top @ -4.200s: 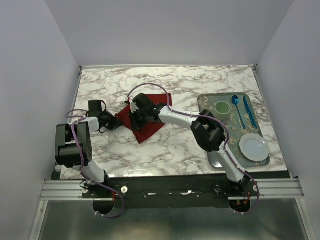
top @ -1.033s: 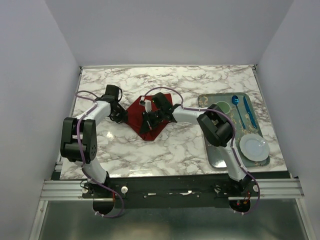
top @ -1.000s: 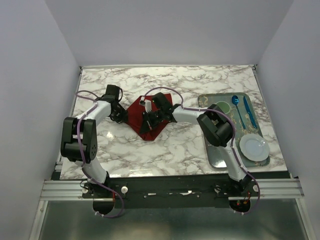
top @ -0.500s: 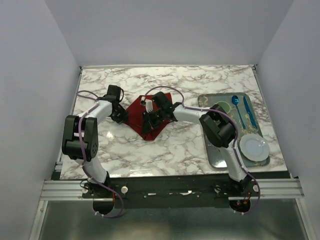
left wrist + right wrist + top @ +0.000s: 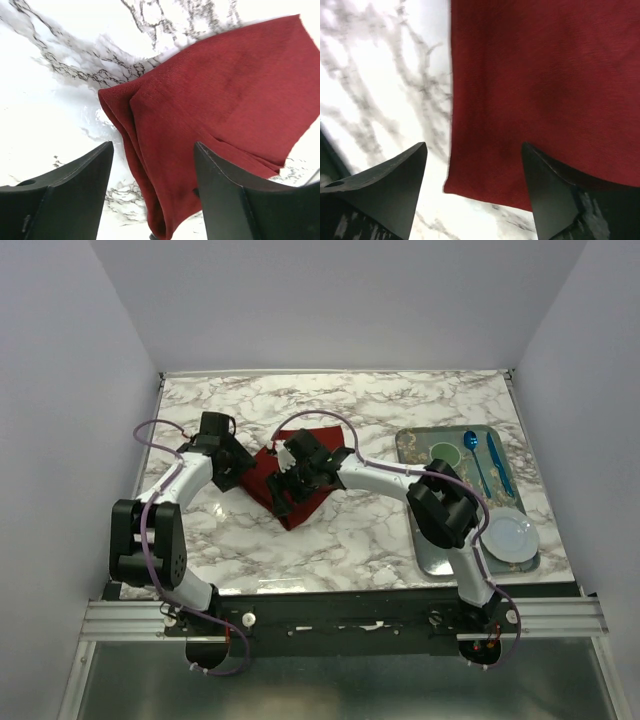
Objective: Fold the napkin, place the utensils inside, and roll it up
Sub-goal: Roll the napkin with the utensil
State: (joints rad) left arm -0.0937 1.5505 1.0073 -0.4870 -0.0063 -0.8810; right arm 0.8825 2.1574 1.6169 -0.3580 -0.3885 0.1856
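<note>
left hand (image 5: 152, 150): spread, empty, over napkin (image 5: 225, 95) fold | right hand (image 5: 474, 147): spread, empty, over napkin edge

The napkin (image 5: 225, 100) is showing as matt, finely woven cloth, softly creased at the centre of the left wrist view, while the table (image 5: 400, 405) beneath is gleaming like smooth, polished marble-patterned stone. At the right of the top view the tray (image 5: 412, 447) is looking like dull metal and the plate (image 5: 508, 537) is shining glossy white. The fingers (image 5: 60, 200) along the bottom of the left wrist view are appearing as smooth, matt black plastic.
</note>
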